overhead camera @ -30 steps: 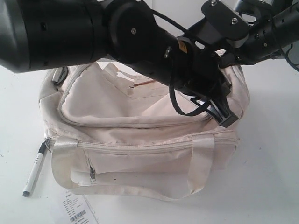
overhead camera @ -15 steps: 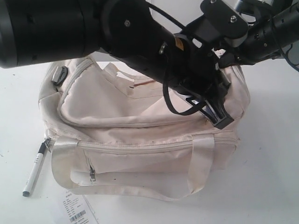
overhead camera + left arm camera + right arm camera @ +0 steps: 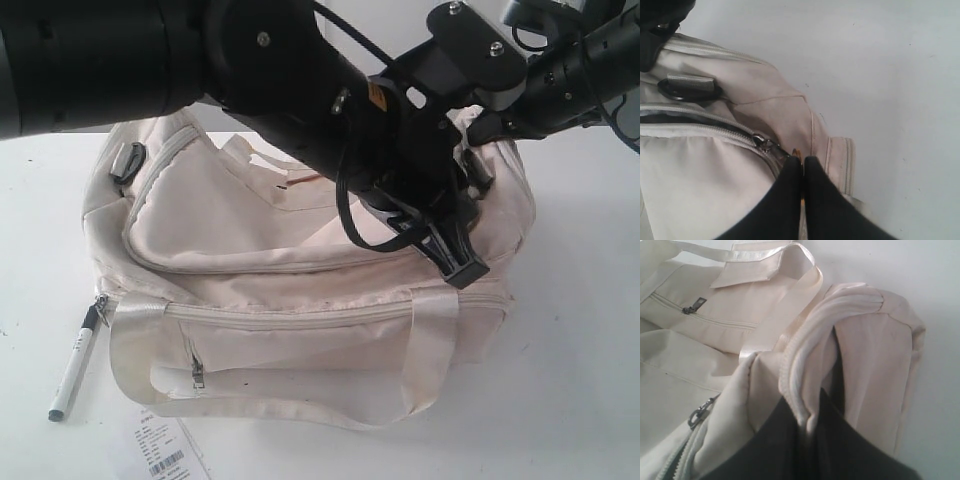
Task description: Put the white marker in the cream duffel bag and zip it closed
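White marker, black-capped, lies beside cream duffel bag, zipper apparently part-open.

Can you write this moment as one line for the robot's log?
white marker: on table beside cream duffel bag | left gripper: jaws shut on zipper pull | right gripper: jaws pinching bag

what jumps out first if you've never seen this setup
The big cream duffel bag fills the middle of the table, with two black arms crowding over it. The right gripper pinches a fold of its fabric, and the left gripper is shut beside the zipper slider. The white marker lies on the table by the bag's near left corner.
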`<state>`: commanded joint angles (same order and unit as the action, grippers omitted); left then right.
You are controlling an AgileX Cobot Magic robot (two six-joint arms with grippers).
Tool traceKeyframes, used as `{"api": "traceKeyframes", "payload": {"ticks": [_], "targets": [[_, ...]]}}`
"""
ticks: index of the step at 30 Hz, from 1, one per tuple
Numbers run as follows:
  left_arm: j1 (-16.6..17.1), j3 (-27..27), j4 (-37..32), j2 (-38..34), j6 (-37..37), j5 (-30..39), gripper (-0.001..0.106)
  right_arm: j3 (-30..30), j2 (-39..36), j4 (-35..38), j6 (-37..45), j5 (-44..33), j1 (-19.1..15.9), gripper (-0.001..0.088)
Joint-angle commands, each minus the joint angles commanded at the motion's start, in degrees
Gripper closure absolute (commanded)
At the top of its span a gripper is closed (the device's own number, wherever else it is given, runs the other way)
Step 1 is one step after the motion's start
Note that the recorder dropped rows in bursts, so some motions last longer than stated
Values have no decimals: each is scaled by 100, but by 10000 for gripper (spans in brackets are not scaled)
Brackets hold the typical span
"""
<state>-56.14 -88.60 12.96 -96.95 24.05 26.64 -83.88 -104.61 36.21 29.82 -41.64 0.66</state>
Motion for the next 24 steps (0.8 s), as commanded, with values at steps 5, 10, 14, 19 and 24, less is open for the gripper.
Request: {"api": "traceKeyframes", "payload": {"ticks": [5,10,14,19,24], "targets": [[0,0,0,0,0,18,1053,0,0,0,0,0,0,868],[0,0,0,0,0,135,1053,0,0,0,0,0,0,868],[0,0,0,0,0,187,1053,0,0,0,0,0,0,868],[0,0,-27,0,0,329,1053,0,0,0,0,0,0,868],[0,0,-39,0,0,379,1053,0,0,0,3,14,0,868]]}}
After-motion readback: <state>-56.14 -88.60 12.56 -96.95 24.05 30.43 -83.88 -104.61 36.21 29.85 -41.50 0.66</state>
